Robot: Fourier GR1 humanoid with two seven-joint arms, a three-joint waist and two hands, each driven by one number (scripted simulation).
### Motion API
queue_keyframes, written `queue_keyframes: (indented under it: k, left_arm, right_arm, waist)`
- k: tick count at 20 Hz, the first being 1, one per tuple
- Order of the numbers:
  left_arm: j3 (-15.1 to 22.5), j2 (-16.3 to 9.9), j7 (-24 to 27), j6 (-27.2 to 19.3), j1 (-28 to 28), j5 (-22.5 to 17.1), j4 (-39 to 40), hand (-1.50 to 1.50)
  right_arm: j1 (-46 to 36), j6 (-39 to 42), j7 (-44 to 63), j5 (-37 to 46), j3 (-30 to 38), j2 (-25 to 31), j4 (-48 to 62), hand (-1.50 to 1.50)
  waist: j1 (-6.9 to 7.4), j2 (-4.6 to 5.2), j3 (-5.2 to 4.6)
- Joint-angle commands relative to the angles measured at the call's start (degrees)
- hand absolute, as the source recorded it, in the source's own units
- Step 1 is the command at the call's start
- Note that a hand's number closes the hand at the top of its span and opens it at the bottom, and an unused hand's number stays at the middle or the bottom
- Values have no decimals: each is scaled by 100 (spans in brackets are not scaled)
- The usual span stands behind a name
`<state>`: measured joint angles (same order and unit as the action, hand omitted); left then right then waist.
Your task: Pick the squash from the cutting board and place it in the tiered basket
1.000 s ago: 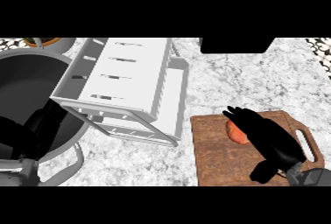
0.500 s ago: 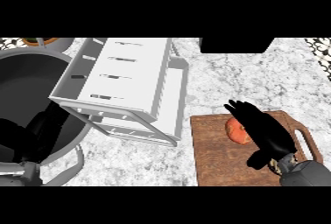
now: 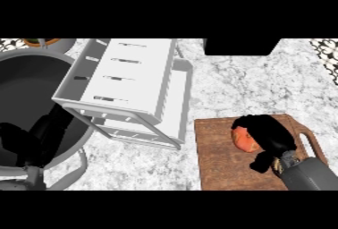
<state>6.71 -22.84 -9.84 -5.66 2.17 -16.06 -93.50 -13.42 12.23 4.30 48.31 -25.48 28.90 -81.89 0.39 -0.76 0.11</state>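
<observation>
One right hand point(image 3: 269, 134), fingers apparently curled over squash point(image 3: 245, 141) on cutting board point(image 3: 218, 161).

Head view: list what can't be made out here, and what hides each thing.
- Squash: only its left side shows; the right hand curls over the rest.
- Cutting board: its near end is cut off by the view's lower edge.
- Tiered basket: the upper tier covers most of the lower one.
- Left hand: a dark shape against the dark pot; its fingers cannot be told.
</observation>
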Motion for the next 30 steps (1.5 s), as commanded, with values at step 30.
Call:
queue_keyframes:
  k: [30]
  left_arm:
    - [-384,351,-55,272,-253,354,161,0]
  right_arm:
    - [182,-813,-90,-1904,2590,-327,-2720,150]
  waist:
    - [-136,41,-19]
